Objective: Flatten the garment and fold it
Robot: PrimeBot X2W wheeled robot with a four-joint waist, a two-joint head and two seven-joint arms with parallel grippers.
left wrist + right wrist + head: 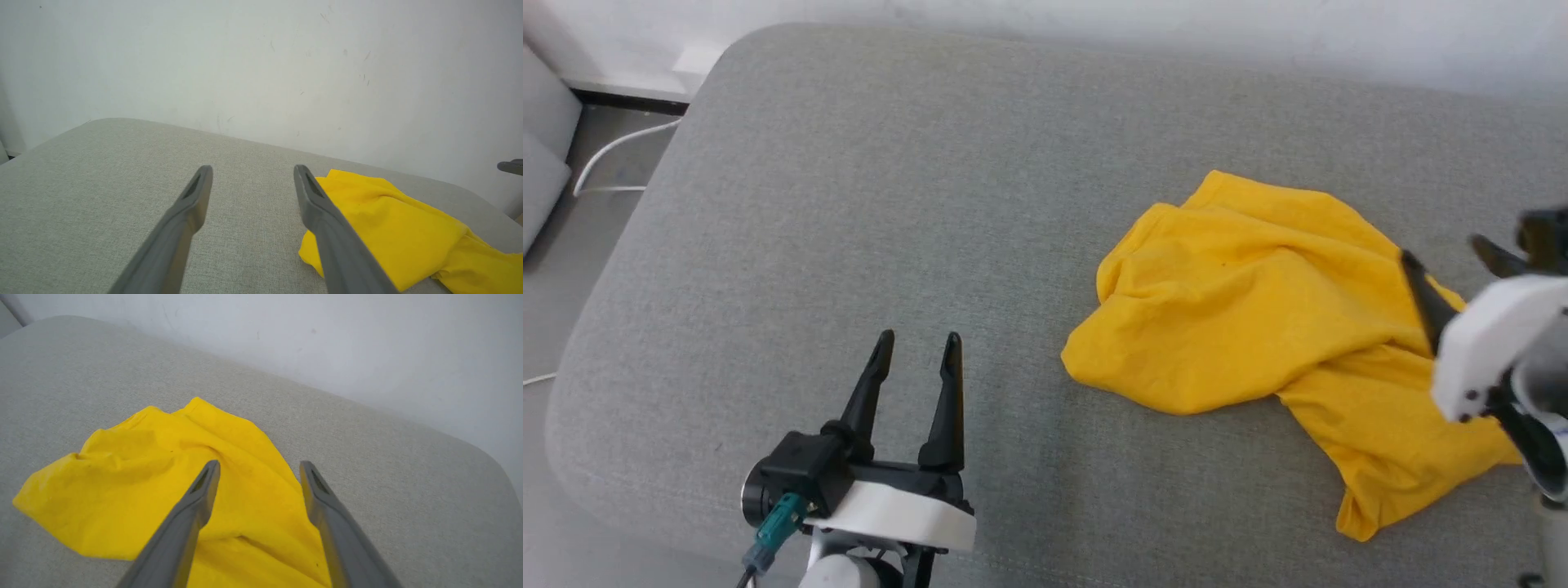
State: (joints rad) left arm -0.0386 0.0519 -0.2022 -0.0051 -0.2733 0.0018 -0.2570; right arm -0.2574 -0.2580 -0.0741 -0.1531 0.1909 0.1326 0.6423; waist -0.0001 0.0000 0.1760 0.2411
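Large grey fabric cushion across most of head view; rounded corners, fine weave. White wall along top of frame, right behind cushion's far edge. Left wrist view: small scuffs and faint marks on wall, upper right. Grey floor down left edge. White cable looping over floor, upper left. Dark skirting strip at wall foot, upper left. Pale box-like object at far left edge. Light soft, even.
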